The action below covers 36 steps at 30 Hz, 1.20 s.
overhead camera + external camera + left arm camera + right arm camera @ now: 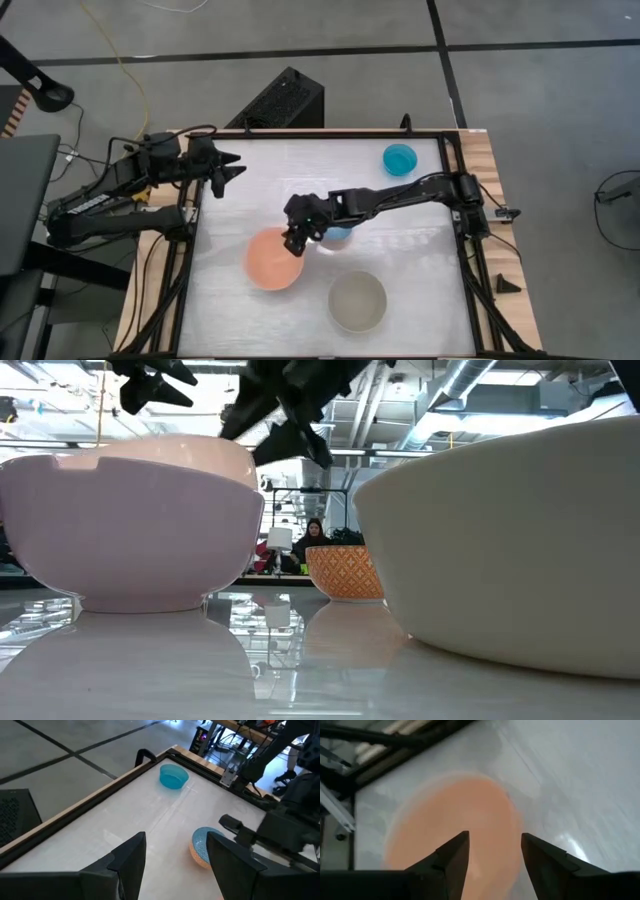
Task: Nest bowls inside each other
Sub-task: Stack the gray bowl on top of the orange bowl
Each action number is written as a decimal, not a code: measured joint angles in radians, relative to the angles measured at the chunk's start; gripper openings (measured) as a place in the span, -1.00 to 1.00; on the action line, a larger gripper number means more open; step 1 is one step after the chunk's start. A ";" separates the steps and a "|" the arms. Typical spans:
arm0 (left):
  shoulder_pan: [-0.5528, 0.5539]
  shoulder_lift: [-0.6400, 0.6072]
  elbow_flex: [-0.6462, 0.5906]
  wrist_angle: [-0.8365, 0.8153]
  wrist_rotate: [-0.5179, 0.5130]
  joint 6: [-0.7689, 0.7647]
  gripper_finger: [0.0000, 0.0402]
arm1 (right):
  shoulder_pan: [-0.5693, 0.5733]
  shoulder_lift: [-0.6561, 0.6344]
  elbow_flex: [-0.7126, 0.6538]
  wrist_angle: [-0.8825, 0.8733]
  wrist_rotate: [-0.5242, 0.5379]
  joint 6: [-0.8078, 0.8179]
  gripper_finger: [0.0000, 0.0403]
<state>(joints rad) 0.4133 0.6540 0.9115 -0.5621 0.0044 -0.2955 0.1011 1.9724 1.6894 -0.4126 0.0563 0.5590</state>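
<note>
A pink bowl (270,260) (450,820) sits inside a lavender bowl left of the table's middle, and a grey-beige bowl (357,301) stands toward the near edge. A small bowl (201,848), blue inside and orange-patterned outside, sits partly under my right arm (340,236). A teal bowl (400,158) stands at the far right. My right gripper (297,238) (494,851) hovers open over the pink bowl's far rim, with nothing between its fingers. My left gripper (235,167) (175,840) waits open above the table's far left.
A black frame (455,215) runs along the table's left and right sides, with wooden edges outside it. The white tabletop (260,190) shows bare between the left gripper and the bowls. In the low view a person (315,535) sits in the room beyond the table.
</note>
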 joint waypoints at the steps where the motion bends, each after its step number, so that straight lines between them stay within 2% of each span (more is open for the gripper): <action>1: 0.000 0.000 0.000 -0.003 0.000 0.000 -0.02 | 0.008 0.000 0.000 -0.020 0.000 0.009 0.06; 8: 0.000 0.000 0.000 -0.039 0.019 0.007 -0.02 | 0.102 0.000 0.000 -0.216 -0.007 0.114 0.06; 18: 0.000 0.000 0.000 -0.056 0.025 0.015 -0.02 | 0.250 0.000 0.000 -0.393 0.032 0.254 0.05; 25: 0.000 0.000 0.000 -0.056 0.029 0.015 -0.02 | 0.273 0.001 0.000 -0.637 0.049 0.232 0.05; 30: 0.000 0.000 0.000 -0.055 0.051 0.014 -0.02 | 0.280 0.001 0.000 -0.722 -0.001 0.171 0.05; 36: 0.000 0.000 0.000 -0.055 0.064 0.013 -0.02 | 0.286 -0.017 -0.033 -0.783 -0.008 0.142 0.06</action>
<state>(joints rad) 0.4130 0.6540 0.9115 -0.6170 0.0679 -0.2821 0.3873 1.9556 1.6563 -1.1956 0.0479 0.7013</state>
